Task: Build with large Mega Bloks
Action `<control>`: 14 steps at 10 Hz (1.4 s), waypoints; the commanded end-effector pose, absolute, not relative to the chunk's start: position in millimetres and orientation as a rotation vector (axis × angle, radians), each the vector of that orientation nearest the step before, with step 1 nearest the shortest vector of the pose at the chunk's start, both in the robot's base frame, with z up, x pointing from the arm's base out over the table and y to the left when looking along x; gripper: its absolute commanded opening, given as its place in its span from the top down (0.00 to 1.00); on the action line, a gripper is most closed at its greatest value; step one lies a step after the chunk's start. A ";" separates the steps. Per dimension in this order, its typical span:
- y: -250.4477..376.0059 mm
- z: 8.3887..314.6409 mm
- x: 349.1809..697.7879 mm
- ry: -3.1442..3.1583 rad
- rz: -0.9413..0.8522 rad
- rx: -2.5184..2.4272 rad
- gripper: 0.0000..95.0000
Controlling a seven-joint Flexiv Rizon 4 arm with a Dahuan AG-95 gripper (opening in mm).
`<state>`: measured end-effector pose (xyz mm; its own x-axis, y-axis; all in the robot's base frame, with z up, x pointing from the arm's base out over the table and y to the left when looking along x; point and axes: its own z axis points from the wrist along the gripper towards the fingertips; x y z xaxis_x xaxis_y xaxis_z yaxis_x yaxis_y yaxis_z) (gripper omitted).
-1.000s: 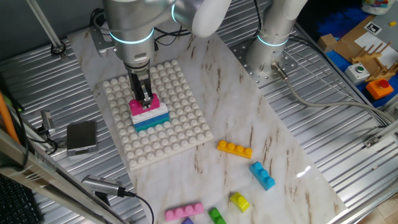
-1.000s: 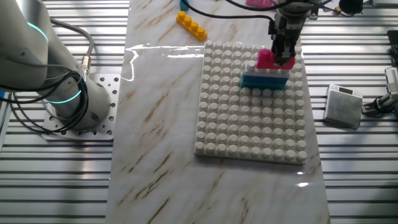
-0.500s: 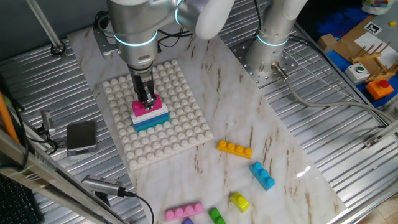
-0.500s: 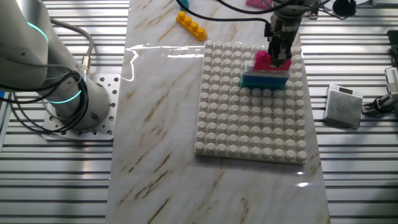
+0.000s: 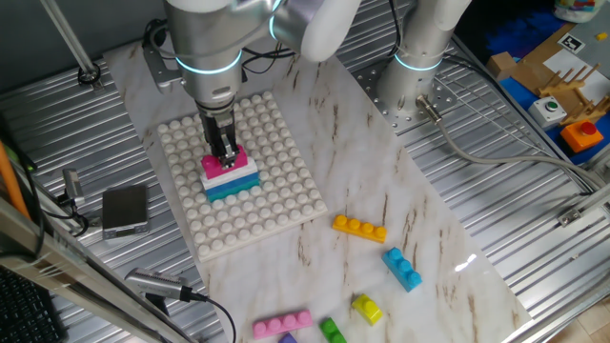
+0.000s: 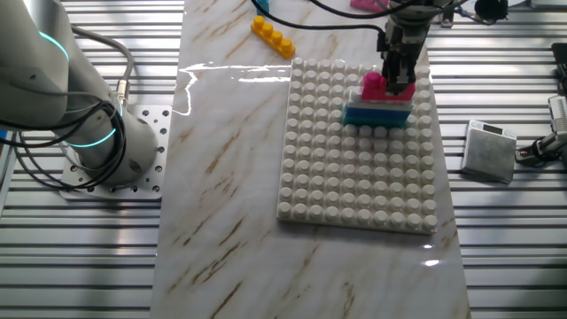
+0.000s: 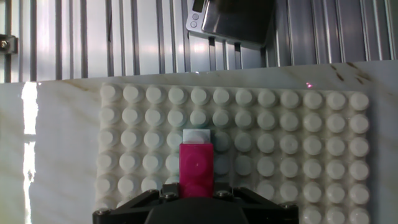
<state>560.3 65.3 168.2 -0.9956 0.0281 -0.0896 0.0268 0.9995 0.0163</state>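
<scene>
Pink brick [image 5: 227, 161] sits on top of a small stack, white brick [image 5: 232, 174] under it and teal brick [image 5: 233, 187] at the bottom, all on the white studded baseplate [image 5: 276, 205] that lies on the marble tabletop [image 5: 419, 219]. The gripper [image 5: 225, 152] comes straight down onto the stack, and its fingers pinch the pink brick across its narrow sides; the hand view shows the pink brick [image 7: 197, 170] running lengthwise between them with a bit of white [image 7: 199, 137] showing beyond its far end. The step in hand looks like seating this brick. To do it well, I would press straight down with no tilt, keeping the brick's long axis lined up with the stack below so the studs engage evenly. Then spread the fingers only slightly and lift vertically; a sideways pull could pop the brick off or drag the whole baseplate, which seems to be held by nothing. From the other fixed view the pink brick [image 6: 376, 84] covers only part of the stack's length, so an off-centre push might rock it. Loose bricks wait on the near right: orange [image 5: 359, 229], blue [image 5: 402, 269], yellow [image 5: 367, 309], green [image 5: 332, 331] and another pink one [image 5: 282, 325].
</scene>
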 end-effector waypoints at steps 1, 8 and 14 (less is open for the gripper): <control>65.8 168.2 563.5 3.055 0.023 0.037 1.00; 63.6 166.6 573.4 3.063 0.035 0.050 1.00; 61.8 164.1 575.0 3.068 0.050 0.131 1.00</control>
